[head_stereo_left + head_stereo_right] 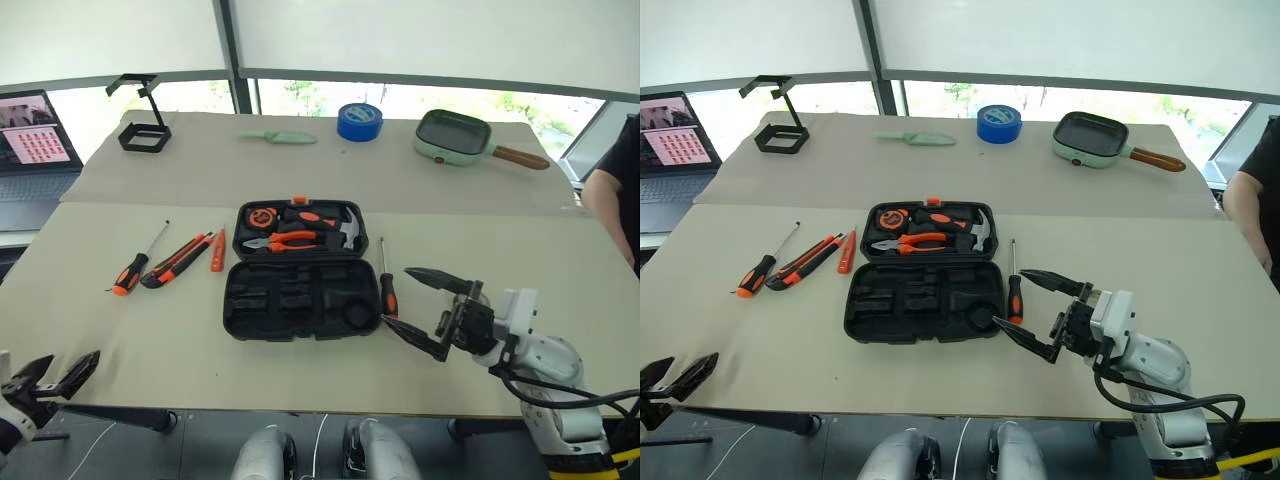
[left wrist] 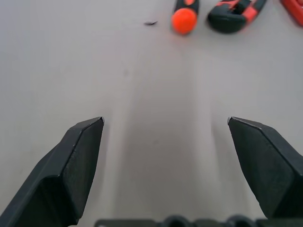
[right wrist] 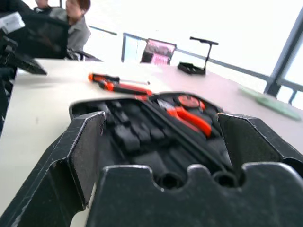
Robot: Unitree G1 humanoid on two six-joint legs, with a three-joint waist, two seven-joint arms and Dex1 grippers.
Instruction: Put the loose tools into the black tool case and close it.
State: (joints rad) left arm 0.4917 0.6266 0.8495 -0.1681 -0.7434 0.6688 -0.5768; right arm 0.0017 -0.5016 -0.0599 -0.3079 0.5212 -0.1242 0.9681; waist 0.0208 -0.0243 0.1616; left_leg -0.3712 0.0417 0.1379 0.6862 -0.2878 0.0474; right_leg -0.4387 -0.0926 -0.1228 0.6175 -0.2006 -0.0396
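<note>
The black tool case [image 1: 297, 272] lies flat open in the middle of the table [image 1: 120, 345], its far half already holding pliers, a hammer and a tape measure, its near half showing mostly bare moulded recesses. The right gripper [image 1: 425, 312] hangs just off the case's near right corner, fingers spread wide with nothing between them, right beside the screwdriver [image 1: 386, 285] lying along the case's right edge. That one looks the natural first pick: light, rigid, and best pinched across the rubbery orange-and-black handle rather than the thin steel shaft, which would likely roll or slip out of the pads.

Over on the left, the left gripper [image 1: 50, 378] hovers low by the table's near edge, fingers also wide apart and empty. Its wrist view looks towards the butt of a second screwdriver [image 1: 133, 267] and the end of the utility knife [image 1: 178, 259]. Beside those, close to the case's left side, lies the small orange tester pen [image 1: 217, 251]. The knife is flat and chunky, so a squeeze across its narrow sides should hold; the pen is slim and light and may skid on the table. The case itself is stiff plastic, and its lid should swing on the hinge with a push at the far rim.
</note>
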